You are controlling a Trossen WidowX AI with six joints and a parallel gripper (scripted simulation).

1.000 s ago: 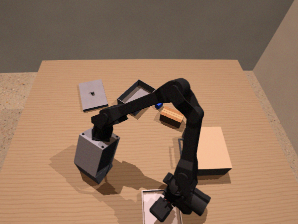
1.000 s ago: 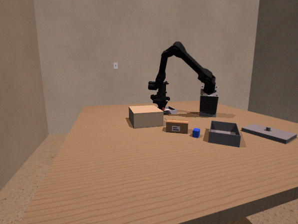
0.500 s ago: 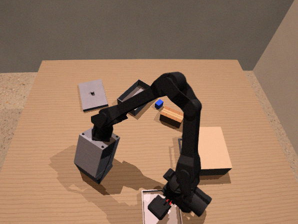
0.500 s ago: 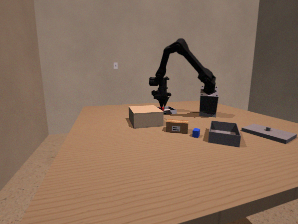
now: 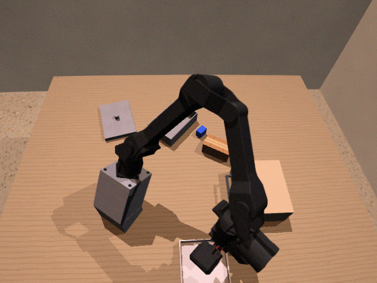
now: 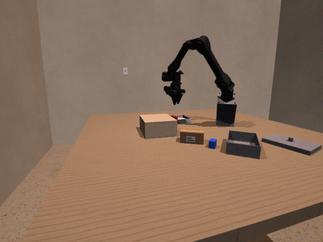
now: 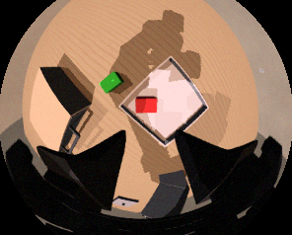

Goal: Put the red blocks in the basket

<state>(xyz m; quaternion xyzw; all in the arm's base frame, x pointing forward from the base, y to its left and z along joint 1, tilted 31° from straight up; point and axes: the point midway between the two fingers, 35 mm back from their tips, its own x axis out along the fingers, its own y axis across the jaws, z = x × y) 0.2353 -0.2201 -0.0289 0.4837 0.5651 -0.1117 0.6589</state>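
Observation:
My gripper point(image 6: 176, 104) point(image 7: 151, 133) is open and empty, pointing down above the basket. The white basket point(image 5: 186, 252) point(image 6: 187, 120) point(image 7: 178, 106) stands upright on the table. A red block point(image 6: 175, 117) point(image 7: 146, 105) lies inside it, near one corner. The grey box point(image 5: 181, 133) point(image 6: 244, 149) is open; no block shows in its visible part. Its lid point(image 5: 117, 127) point(image 6: 287, 143) lies beside it on the table. The tan drawer unit point(image 5: 273, 186) point(image 6: 160, 129) point(image 7: 44, 109) appears shut; its inside is hidden.
A green block point(image 7: 111, 82) lies between the basket and the drawer unit. A blue block point(image 5: 201, 131) point(image 6: 212, 143) lies between the grey box and a brown carton point(image 5: 215, 152) point(image 6: 192, 137). The drawer handle point(image 7: 72, 138) sticks out. The arm's base stands left of the basket in the top view.

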